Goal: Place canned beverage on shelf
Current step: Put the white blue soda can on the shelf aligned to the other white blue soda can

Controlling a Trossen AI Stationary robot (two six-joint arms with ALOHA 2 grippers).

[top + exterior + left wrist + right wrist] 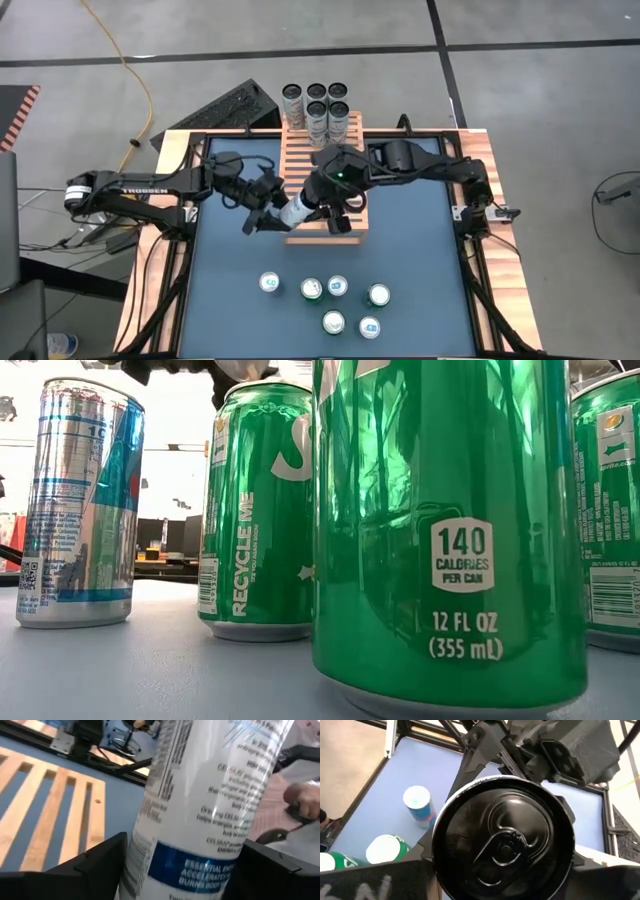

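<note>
Blue surface (420,260) carries the shelf (325,180); five cans (318,110) stand at its far end; six cans (335,300) wait near; white can (296,211) above the shelf's near end, right tool (320,205) clamped on it, left tool (268,212) around it too; placement pending.

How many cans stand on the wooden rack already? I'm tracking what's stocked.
5, clustered at the rack's far end. The arms hide its middle, so others may be covered.
</note>
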